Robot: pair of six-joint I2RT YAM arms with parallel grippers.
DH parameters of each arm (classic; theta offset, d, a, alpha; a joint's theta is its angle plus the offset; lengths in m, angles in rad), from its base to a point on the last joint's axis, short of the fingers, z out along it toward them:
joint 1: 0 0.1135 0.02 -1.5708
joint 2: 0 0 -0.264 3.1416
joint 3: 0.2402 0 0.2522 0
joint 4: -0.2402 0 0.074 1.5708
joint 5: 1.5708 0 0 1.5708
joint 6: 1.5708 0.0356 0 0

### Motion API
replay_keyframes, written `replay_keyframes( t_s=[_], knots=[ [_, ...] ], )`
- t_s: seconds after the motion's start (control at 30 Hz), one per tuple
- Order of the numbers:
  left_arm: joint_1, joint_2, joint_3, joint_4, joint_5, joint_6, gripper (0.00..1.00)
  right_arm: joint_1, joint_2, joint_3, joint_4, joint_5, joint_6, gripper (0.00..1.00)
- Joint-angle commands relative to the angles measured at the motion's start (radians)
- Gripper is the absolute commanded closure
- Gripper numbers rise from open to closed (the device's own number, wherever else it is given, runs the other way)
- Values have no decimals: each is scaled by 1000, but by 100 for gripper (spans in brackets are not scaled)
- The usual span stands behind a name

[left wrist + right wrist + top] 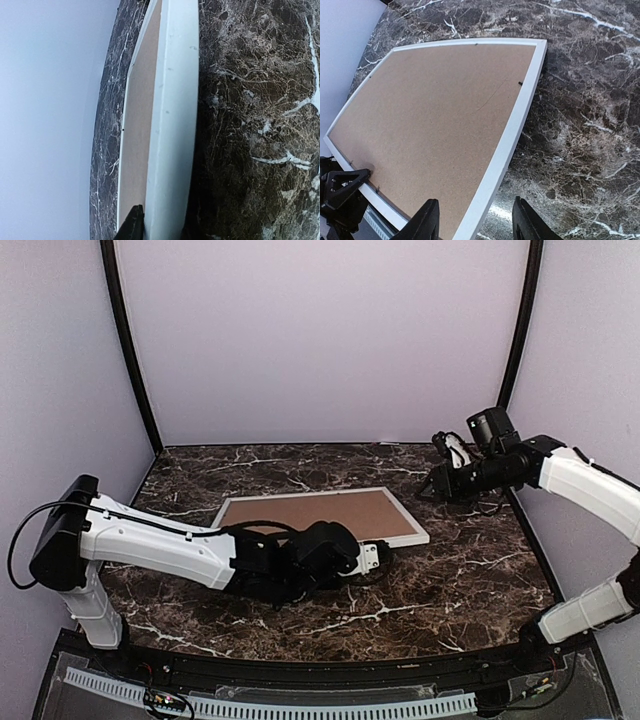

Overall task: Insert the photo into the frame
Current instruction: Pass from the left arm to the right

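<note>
You are looking at the frame (172, 125) as it is tilted up off the marble table (590, 125), back side up, with its brown backing board (435, 135) facing the cameras. The left gripper (375, 558) is sitting at the frame's near edge, around the middle of it, so the white rim is running straight ahead from between its jaws. One dark finger (134, 225) is resting on the board side of that rim. The jaws are standing narrow on either side of the rim, though you cannot tell whether they are actually pinching it. The right gripper (477, 222) is hovering above the table with its jaws standing wide apart and holding nothing. The frame's right-hand rim is passing below the gap between its fingers, the board is spreading out ahead and to its left, and bare marble is lying to its right.
</note>
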Motion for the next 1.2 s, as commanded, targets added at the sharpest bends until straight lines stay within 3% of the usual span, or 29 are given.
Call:
replay_keyframes(
  t_s=[0.0, 0.17, 0.3, 0.43, 0.63, 0.87, 1.17],
  knots=[
    [16, -102, 56, -10, -25, 22, 100, -4, -63, 52, 35, 38, -32, 49],
    [54, -135, 118, -111, 22, 23, 100, -4, -78, 97, 55, 44, -50, 47],
    [109, -176, 190, -235, 148, -21, 100, -4, -69, 125, 71, 20, -78, 47],
    [175, -220, 274, -358, 255, -47, 100, -4, -94, 128, 137, -14, -115, 35],
    [243, -253, 409, -474, 359, -26, 100, 1, -114, 134, 224, -88, -156, 28],
    [337, -269, 553, -616, 556, -34, 100, 41, -109, 153, 250, -152, -259, 25],
    [416, -254, 628, -720, 725, -48, 100, 94, -161, 146, 302, -228, -366, 25]
  ],
)
